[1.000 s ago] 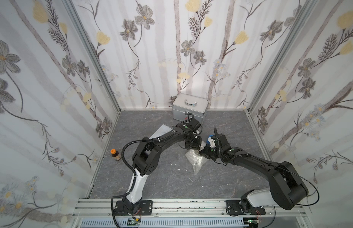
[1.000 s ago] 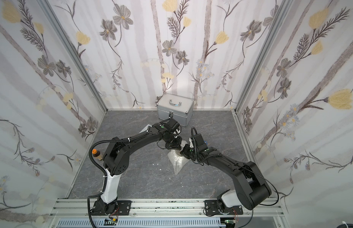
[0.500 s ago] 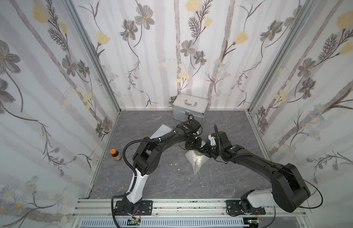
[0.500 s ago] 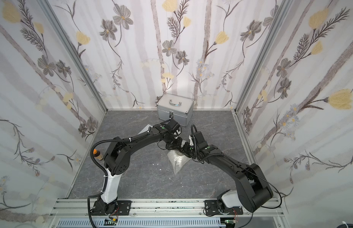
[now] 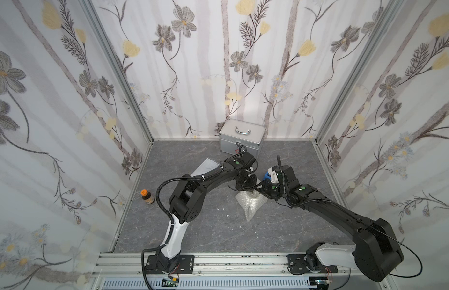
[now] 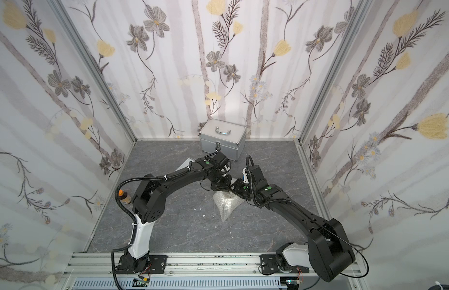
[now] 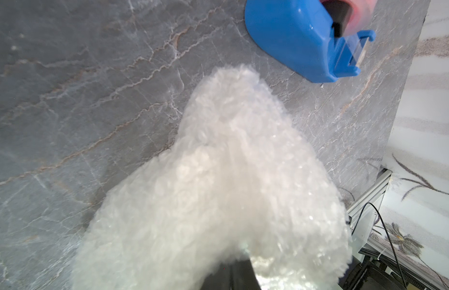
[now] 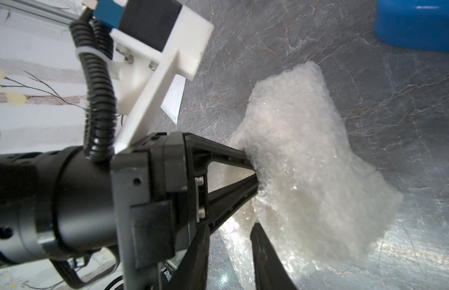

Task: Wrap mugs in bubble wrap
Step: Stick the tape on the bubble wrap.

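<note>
Left gripper (image 8: 253,173) pinches shut on a bunched edge of the bubble wrap (image 8: 306,163), which lies crumpled on the grey marbled surface (image 5: 205,226) just ahead of its tips. Right gripper (image 8: 229,226), close beside the left one, stands slightly parted over the same sheet, clamping nothing that shows. Beyond the wrap sits a blue tape dispenser (image 7: 293,37). What the plastic covers cannot be seen.

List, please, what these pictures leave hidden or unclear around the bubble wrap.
- Mug: the bubble wrap covers it in both wrist views; too small in top views.
- Blue tape dispenser: cut off by both wrist views' edges.
- White packet: mostly under the left arm in top views.
- Bottle label: too small.
</note>
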Robot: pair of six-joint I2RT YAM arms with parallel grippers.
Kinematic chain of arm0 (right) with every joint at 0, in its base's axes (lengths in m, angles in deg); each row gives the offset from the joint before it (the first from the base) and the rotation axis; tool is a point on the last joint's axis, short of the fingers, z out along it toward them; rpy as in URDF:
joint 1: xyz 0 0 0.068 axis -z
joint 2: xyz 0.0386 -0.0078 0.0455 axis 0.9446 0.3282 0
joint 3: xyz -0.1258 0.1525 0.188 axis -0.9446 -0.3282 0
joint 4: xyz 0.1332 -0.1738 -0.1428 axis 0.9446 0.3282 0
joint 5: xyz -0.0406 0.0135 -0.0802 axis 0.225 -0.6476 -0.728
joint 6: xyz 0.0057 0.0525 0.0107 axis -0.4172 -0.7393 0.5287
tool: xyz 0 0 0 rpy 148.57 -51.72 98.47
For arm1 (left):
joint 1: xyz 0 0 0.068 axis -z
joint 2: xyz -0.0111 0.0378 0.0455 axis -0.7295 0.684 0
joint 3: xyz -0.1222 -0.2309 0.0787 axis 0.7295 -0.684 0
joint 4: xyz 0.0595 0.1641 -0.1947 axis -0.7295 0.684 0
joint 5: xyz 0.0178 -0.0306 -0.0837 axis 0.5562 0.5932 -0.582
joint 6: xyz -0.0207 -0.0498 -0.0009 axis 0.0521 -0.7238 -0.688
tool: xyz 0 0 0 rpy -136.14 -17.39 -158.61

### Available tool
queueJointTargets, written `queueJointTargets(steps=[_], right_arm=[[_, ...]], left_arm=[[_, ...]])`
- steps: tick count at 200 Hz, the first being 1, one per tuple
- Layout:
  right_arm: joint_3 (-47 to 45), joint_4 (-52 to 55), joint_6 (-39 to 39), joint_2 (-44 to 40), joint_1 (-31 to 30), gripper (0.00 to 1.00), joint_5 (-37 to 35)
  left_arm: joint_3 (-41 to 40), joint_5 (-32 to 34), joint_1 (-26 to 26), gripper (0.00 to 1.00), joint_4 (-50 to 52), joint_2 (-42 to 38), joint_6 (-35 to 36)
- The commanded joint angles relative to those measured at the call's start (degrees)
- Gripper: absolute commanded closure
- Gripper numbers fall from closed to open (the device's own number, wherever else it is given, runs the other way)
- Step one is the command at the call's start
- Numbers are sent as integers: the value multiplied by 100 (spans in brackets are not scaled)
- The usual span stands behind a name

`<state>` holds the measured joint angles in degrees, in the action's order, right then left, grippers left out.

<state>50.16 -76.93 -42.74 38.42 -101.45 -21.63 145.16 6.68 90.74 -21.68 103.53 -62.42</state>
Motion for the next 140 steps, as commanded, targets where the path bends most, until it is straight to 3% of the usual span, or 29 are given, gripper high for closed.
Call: queueJointTargets(steps=[1, 13, 56, 140], right_arm=[[83, -202, 40, 205, 13, 89, 115], [157, -246, 67, 368, 23, 100, 220], [29, -414, 60, 726, 17, 100, 381], [10, -53, 385, 1135, 13, 100, -147]], left_arm=[[-15, 84, 0, 100, -29, -22, -34], [-30, 99, -4, 100, -28, -29, -33], [-33, 81, -4, 100, -59, -23, -51], [27, 64, -3, 100, -64, -133, -85]])
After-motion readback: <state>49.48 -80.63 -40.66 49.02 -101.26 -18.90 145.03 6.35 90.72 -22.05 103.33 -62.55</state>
